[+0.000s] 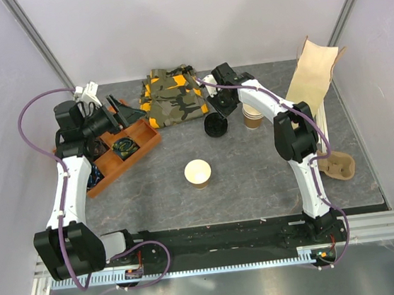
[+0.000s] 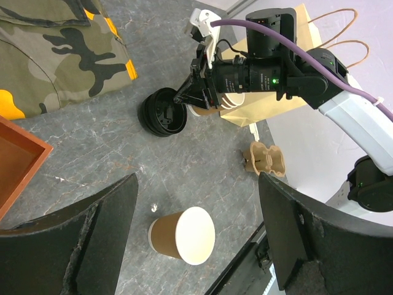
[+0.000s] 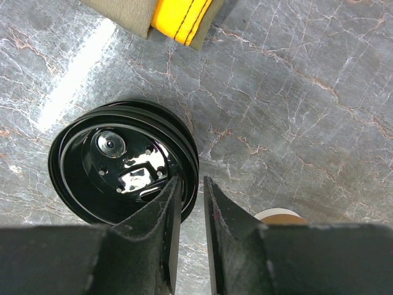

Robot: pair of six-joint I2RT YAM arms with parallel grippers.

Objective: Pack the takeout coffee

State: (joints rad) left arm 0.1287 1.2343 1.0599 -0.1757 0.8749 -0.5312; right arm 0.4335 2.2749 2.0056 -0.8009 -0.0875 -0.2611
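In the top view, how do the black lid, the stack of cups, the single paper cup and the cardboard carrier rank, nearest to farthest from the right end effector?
1. black lid, at the fingertips of the right end effector
2. stack of cups, just to its right
3. single paper cup, table centre
4. cardboard carrier, far right, near edge
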